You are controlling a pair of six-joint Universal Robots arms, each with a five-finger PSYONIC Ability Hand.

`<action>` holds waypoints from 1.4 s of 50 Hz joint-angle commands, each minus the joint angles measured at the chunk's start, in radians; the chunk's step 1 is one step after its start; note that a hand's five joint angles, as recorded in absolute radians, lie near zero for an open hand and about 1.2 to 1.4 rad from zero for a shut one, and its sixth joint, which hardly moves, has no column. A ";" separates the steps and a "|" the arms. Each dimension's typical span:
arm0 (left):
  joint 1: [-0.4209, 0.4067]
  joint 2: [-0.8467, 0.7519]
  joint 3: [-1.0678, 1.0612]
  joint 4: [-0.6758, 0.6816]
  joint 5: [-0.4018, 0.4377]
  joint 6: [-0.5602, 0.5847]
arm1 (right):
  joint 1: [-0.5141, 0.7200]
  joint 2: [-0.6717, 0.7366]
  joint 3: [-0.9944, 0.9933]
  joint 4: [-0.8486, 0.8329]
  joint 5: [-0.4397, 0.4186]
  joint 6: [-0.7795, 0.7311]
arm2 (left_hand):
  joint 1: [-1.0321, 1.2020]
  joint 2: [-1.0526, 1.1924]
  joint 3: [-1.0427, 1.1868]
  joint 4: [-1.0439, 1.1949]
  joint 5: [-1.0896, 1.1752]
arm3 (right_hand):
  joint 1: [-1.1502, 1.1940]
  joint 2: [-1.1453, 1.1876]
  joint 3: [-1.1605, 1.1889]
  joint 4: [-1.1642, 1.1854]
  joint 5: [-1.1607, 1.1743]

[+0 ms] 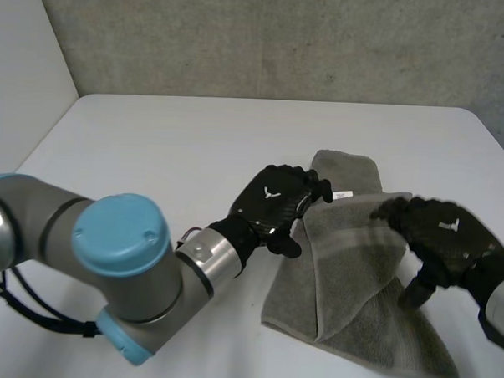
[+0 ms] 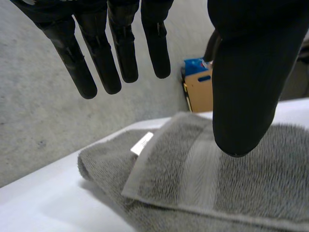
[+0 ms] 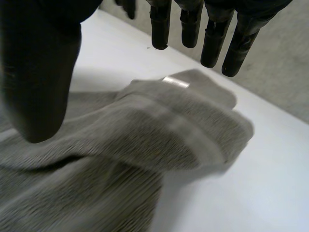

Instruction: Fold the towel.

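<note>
A grey towel lies folded over itself on the white table, right of centre, with a small white label near its far end. My left hand hovers at the towel's left edge, fingers straight and held off the cloth, nothing in it. The fingers and thumb stand spread above the label. My right hand hangs over the towel's right side, open, its fingers and thumb clear of the folded edge.
A concrete wall rises behind the table's far edge. A cardboard box with a blue item stands past the table. Bare table stretches to the left and far side of the towel.
</note>
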State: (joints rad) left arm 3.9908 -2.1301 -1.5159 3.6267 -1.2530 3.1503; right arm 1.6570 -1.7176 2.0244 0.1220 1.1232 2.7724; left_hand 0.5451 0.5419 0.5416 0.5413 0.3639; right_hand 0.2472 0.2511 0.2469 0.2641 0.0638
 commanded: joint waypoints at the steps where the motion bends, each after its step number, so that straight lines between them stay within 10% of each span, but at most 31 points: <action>1: 0.001 -0.125 0.146 -0.042 0.023 0.094 | 0.020 -0.010 0.109 0.011 0.001 -0.083 | 0.056 0.059 0.059 0.060 0.063 | -0.018 -0.022 -0.018 -0.035 -0.010; 13: 0.002 -0.296 0.410 -0.134 0.181 0.178 | 0.004 -0.029 0.257 0.002 0.018 -0.255 | 0.068 0.071 0.071 0.071 0.074 | 0.014 0.010 0.014 -0.003 0.023; 44: 0.002 -0.528 0.684 -0.184 0.181 0.300 | -0.008 0.032 0.297 -0.160 0.018 -0.280 | 0.373 0.376 0.376 0.377 0.380 | 0.231 0.227 0.232 0.214 0.240; 57: 0.001 -0.541 0.707 -0.188 0.179 0.313 | -0.014 0.046 0.286 -0.205 0.021 -0.304 | 0.851 0.854 0.855 0.855 0.858 | 1.149 1.145 1.149 1.132 1.158; 65: 0.007 -0.518 0.730 -0.191 0.127 0.429 | -0.026 0.021 0.200 -0.194 0.024 -0.300 | 0.851 0.854 0.855 0.855 0.858 | 1.149 1.145 1.149 1.132 1.158; 70: 0.126 -0.365 0.677 -0.204 -0.060 0.447 | -0.019 0.021 0.149 -0.196 0.024 -0.294 | 0.851 0.854 0.855 0.855 0.858 | 1.149 1.145 1.149 1.132 1.158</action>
State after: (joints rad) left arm 4.0102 -2.6274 -0.7925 3.4357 -1.1483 3.5690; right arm 1.6307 -1.6906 2.2360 -0.0765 1.1462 2.4727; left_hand 1.1806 1.2162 1.2152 1.2164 1.0153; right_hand 1.3414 1.3350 1.3359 1.3401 1.1762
